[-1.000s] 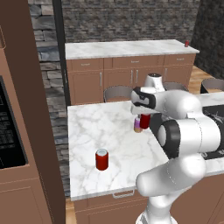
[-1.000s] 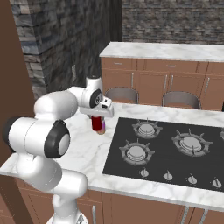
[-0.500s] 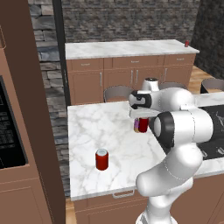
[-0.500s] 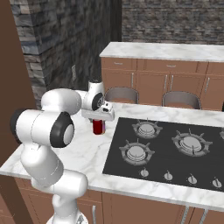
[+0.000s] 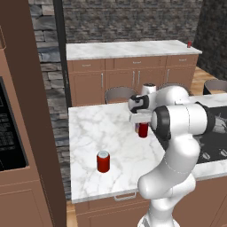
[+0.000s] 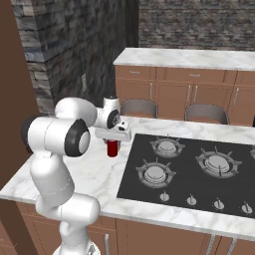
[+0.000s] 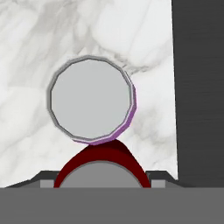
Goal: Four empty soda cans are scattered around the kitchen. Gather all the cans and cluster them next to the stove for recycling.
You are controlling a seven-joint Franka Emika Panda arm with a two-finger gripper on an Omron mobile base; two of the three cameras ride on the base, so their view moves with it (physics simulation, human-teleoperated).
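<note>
Red can upright, long axis vertical, directly under gripper; I read jaws as closed on its upper part. I cannot tell whether its base is touching marble counter. In hand view, red can sits at bottom edge, purple can just beyond, seemingly touching, stove edge just right. From right base view, stove lies right of held can. Second red can stands well apart, near left on counter. I judge next move: lower and release beside purple can.
</note>
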